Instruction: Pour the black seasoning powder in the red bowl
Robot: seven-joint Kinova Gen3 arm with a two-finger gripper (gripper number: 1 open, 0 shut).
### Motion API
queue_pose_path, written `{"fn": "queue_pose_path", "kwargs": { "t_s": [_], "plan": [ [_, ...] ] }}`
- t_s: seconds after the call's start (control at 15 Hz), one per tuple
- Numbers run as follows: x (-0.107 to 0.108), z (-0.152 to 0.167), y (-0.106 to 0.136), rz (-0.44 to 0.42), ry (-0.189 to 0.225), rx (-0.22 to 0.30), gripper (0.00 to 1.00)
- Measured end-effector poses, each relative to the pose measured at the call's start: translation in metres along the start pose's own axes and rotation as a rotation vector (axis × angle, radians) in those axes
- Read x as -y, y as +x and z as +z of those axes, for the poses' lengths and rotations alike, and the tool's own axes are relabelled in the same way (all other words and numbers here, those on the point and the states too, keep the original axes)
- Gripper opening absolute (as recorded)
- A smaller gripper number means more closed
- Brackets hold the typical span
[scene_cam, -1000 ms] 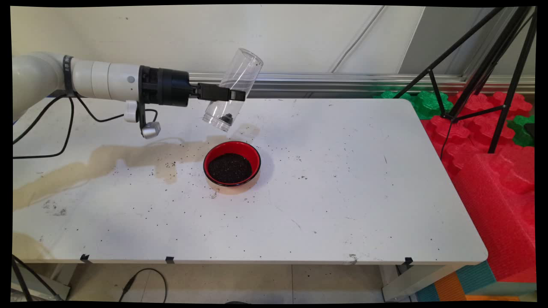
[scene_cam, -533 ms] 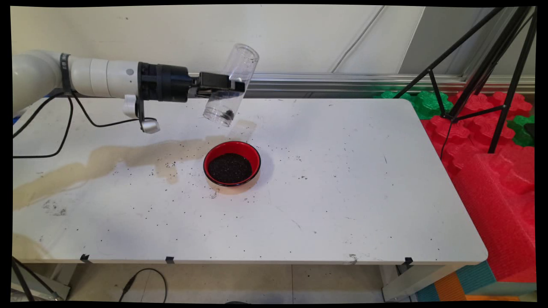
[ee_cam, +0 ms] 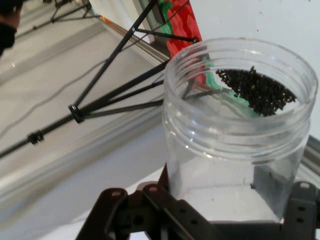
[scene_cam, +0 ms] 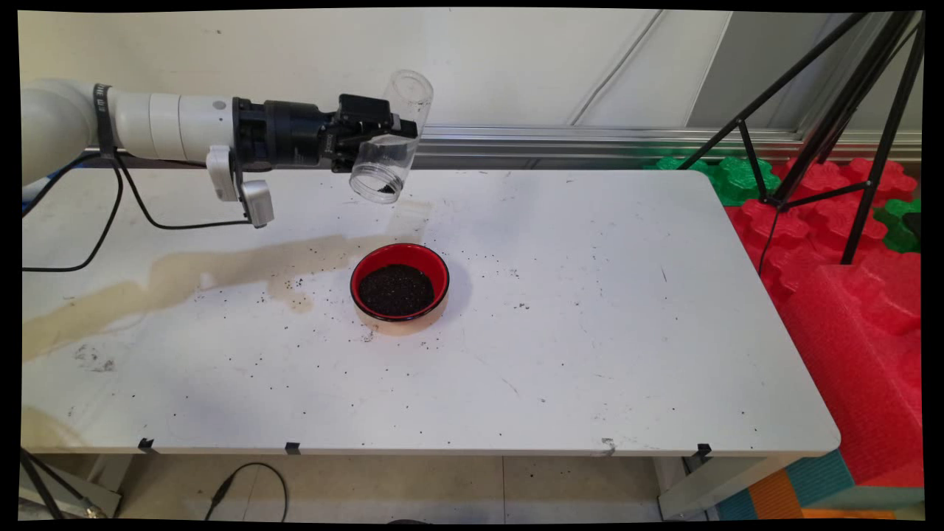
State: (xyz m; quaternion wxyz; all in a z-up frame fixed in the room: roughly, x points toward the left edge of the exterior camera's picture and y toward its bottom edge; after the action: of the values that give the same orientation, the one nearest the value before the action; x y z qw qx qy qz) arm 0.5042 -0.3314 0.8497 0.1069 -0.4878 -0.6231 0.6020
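Gripper (scene_cam: pixel 383 136) clamps tilted jar (scene_cam: pixel 389 140); fingertips apparently hidden behind it.

Stained white table (scene_cam: pixel 590 332); pale wall (scene_cam: pixel 295 51); black tripod (scene_cam: pixel 848 110).

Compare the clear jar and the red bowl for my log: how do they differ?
The clear jar hangs tilted in the pincer, mouth downward; the red bowl sits upright on the table. The jar is nearly empty, the bowl partly full. Both hold dark granules.

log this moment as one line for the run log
gripper: shut on clear jar | jar: tilted, mouth down, few dark grains inside | below: red bowl of dark grains on table
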Motion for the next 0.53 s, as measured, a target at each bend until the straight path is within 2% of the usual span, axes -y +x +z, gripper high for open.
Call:
{"fn": "queue_pose_path", "kwargs": {
  "t_s": [0.53],
  "plan": [
    [0.0047,-0.0017,-0.0066,-0.308,-0.033,0.037,0.00]
  ]
}}
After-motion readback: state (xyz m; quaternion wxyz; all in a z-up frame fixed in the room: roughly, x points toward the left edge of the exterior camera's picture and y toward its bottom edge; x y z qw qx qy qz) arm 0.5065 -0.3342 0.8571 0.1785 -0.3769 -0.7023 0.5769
